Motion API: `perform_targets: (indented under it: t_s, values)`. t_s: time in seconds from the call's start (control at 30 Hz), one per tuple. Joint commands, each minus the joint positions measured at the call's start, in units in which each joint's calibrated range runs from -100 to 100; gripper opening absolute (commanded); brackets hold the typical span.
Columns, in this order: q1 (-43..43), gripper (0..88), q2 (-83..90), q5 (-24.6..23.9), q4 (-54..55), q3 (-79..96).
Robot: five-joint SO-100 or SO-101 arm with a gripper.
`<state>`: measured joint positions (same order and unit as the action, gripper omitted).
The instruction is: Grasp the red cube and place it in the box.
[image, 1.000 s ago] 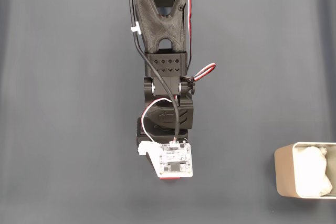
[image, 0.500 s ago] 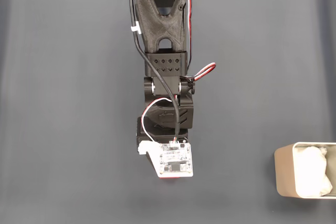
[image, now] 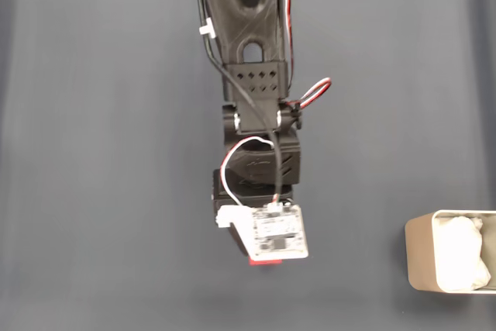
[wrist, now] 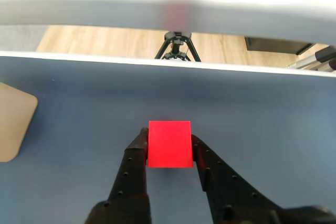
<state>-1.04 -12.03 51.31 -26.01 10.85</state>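
Wrist view, left to right: box (wrist: 13, 121) at left edge, beige, rounded corner, well apart from cube. Red cube (wrist: 169, 144) in middle, smooth plain faces, square-on, no long side. Gripper (wrist: 169, 153) clamped on it, black bumpy plastic fingers (wrist: 134, 169) touching both sides. Cube maybe lifted off grey-blue mat (wrist: 273, 119); hard to tell.

Fixed view: cube (image: 265, 261) peeks under white circuit board (image: 278, 232). Box (image: 418, 257) at right edge, thin walls, lumpy white padding (image: 463, 260).

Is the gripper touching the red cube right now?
Touching. In the wrist view, both fingers of the gripper press against opposite sides of the red cube, with no gap showing on either side.
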Motion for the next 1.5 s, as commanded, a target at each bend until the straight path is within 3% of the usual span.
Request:
perform_targets:
  t_s: [0.0, 0.9, 1.47]
  values:
    - [-1.31, 0.0, 5.79, -0.44, -2.26, -5.38]
    - [-17.00, 0.0, 10.38, 2.64, -6.85, -16.05]
    - [-23.18, 0.0, -0.02, 2.88, -6.85, -29.55]
